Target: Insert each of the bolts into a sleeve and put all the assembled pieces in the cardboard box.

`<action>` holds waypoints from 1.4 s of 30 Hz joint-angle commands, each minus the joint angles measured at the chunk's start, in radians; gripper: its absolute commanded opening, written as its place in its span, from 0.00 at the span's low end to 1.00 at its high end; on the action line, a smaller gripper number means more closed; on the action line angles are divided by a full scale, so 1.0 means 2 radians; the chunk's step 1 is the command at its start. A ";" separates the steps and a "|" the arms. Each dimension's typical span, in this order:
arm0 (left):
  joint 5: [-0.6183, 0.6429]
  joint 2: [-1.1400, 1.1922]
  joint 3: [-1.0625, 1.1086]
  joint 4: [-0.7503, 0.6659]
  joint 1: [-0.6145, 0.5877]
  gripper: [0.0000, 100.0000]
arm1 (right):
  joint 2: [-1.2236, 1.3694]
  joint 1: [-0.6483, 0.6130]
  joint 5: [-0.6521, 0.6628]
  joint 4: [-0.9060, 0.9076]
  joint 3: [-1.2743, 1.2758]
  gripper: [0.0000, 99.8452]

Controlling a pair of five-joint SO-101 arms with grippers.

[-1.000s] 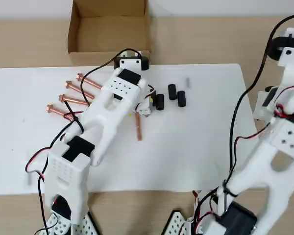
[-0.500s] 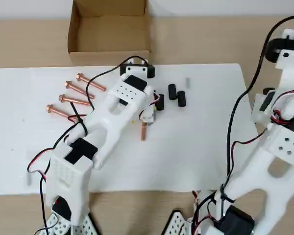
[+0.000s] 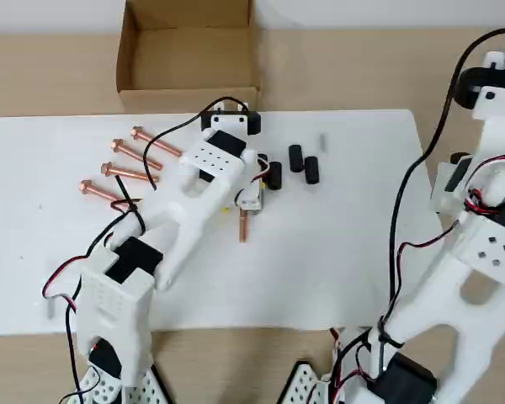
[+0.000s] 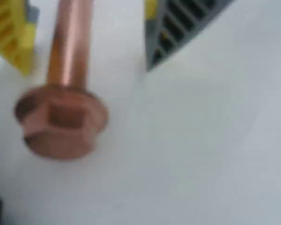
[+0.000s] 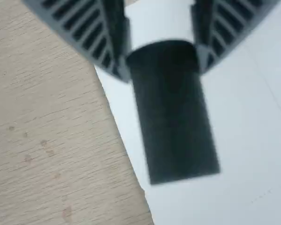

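Observation:
My left gripper (image 3: 249, 196) is open around a copper bolt (image 3: 243, 225) over the middle of the white sheet. In the left wrist view the bolt's flanged head (image 4: 61, 123) rests on the sheet, its shaft between a yellow pad (image 4: 9, 37) and a grey finger (image 4: 178, 28). Several more copper bolts (image 3: 126, 172) lie in a row to the left. Three black sleeves (image 3: 296, 157) rest just right of my left gripper. My right gripper (image 5: 161, 51) is shut on another black sleeve (image 5: 173, 112) above the sheet's right edge. The open cardboard box (image 3: 189, 80) stands at the back.
The white sheet (image 3: 337, 252) covers most of the wooden table (image 5: 47, 117). My right arm (image 3: 488, 244) stands tall along the right side, with cables looping beside it. My left arm (image 3: 151, 244) lies diagonally across the sheet's left half.
My left gripper has moved a little to the right, toward the sleeves, and the bolt has swung from slanted to nearly straight. The right arm has shifted slightly.

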 commanded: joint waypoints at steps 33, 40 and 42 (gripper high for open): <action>-0.002 -0.007 0.015 -0.054 -0.015 0.01 | -0.019 -0.008 0.005 0.002 -0.003 0.01; -0.004 -0.085 -0.139 0.126 0.051 0.01 | -0.021 -0.029 0.012 0.000 -0.005 0.01; -0.022 -0.123 -0.190 0.151 0.061 0.01 | -0.040 -0.049 0.013 -0.001 -0.005 0.01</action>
